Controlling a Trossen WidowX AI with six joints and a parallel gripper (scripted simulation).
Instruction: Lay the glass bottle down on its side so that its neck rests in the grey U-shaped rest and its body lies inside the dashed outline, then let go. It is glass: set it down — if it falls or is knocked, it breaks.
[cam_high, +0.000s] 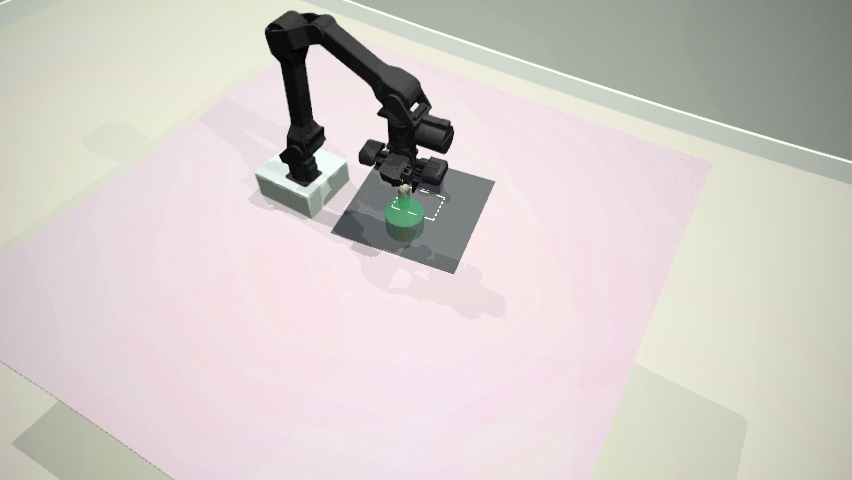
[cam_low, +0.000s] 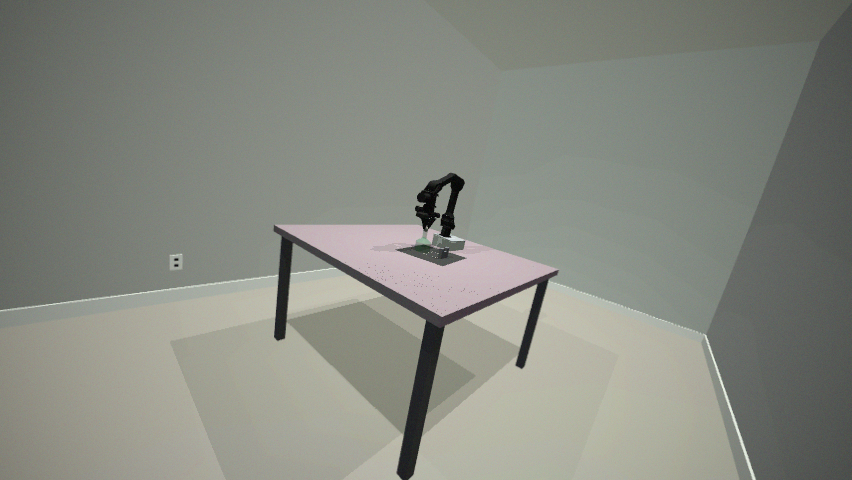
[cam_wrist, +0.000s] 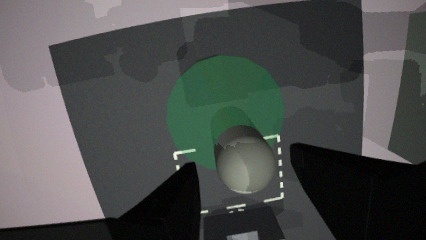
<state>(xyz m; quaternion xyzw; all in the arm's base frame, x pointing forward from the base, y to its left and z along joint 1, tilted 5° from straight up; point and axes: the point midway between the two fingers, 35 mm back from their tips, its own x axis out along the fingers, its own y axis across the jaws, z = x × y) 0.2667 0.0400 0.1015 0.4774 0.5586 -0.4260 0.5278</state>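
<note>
The glass bottle (cam_high: 404, 214) (cam_low: 422, 242) (cam_wrist: 225, 95) stands upright on the dark mat (cam_high: 465, 238) (cam_low: 450, 260) (cam_wrist: 125, 115), which lies on the pink bench (cam_high: 298, 333) (cam_low: 357, 256) (cam_wrist: 30, 160). With the bottle as landmark, the fingers are partway spread on either side of its pale top, with gaps showing in the wrist view, pinching nothing. The dashed outline (cam_high: 438, 208) (cam_wrist: 281, 175) is just beside the bottle's body, partly seen through the glass. Beyond the outline from the bottle is the grey rest (cam_low: 442, 252) (cam_wrist: 242, 220), partly cut off in the wrist view. No readable brand, label or writing shows on the bottle.
</note>
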